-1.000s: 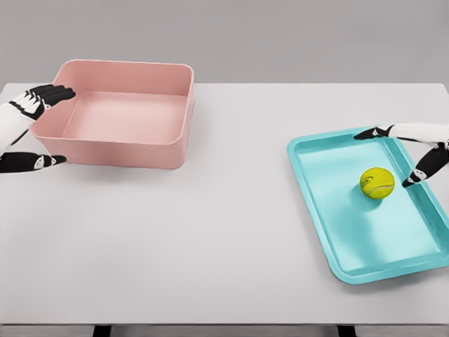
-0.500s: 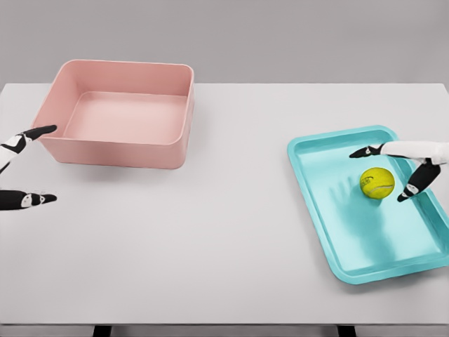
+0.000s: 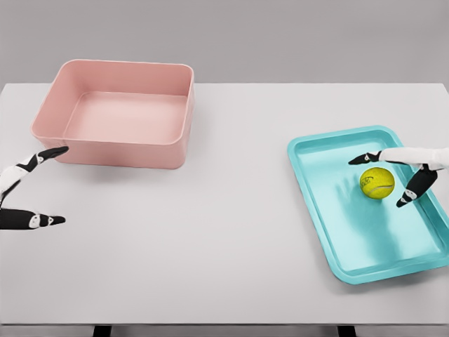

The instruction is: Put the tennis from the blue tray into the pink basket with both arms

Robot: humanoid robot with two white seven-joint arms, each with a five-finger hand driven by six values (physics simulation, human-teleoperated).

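Plain grey backdrop behind a white bench filling most of the head view

At far left on the bench, a pink basket: rectangular, open-topped, upright, nothing visible inside

At right, a blue tray, shallow and rimmed, turned slightly askew to the bench edge, its right end cut off by the picture border

On the tray floor toward its far right part, the tennis ball: yellow-green, resting free, well apart from the basket across the bench

Over that same part of the tray, entering from the right edge, the right hand. Fingers spread apart and grasping nothing: one long white finger with a black tip reaching left just beyond the far side of the ball, another black-tipped finger angled down just to the right of the ball. Ball sitting between the two, with a narrow gap visible on each side; contact not evident. Faint shadow of the hand on the tray floor left of and nearer than the ball

At the left edge, low and nearer than the basket, the left hand, mostly out of frame. Only two black-tipped fingers showing, splayed wide, holding nothing: the farther one reaching across the near left corner of the basket in view, its tip overlapping the front wall, the nearer one lying level above the bench surface, clear of the basket

Two dark bench legs just visible along the bottom edge
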